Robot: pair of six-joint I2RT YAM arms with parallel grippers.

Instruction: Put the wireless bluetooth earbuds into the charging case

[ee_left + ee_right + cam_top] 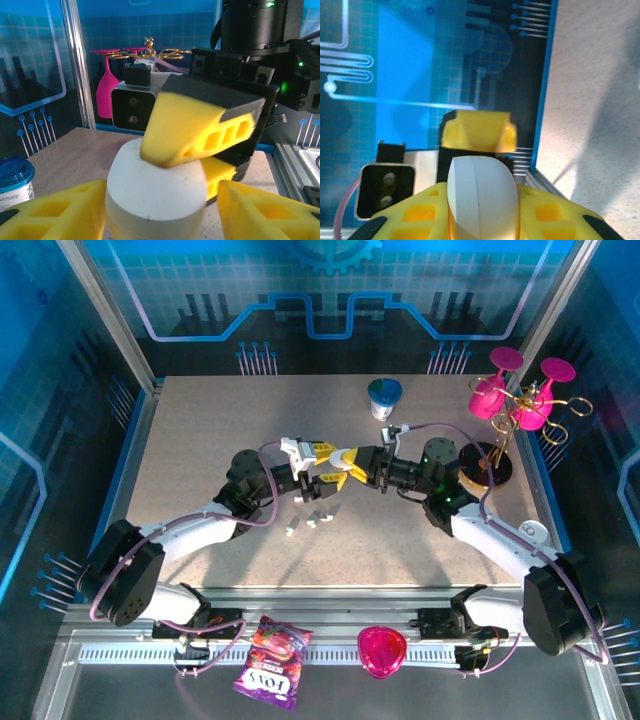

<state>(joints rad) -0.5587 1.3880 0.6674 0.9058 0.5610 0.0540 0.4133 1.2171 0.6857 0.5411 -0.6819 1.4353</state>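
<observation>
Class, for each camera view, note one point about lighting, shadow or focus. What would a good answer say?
Top external: blue-tinted surroundings, soft diagonal shadows across the table. Left wrist: the near yellow fingers are blurred, the white case sharper. Right wrist: the white case looks soft, and bright light with a grey shadow falls on the table.

Blue-tinted light falls bright on the table (200,460), shadows soft; the charging case (480,200) is blurred up close.

Charging case (156,195) between left gripper (324,466) and right gripper (346,466) — earbuds (311,523) on table (200,440) before them.
</observation>
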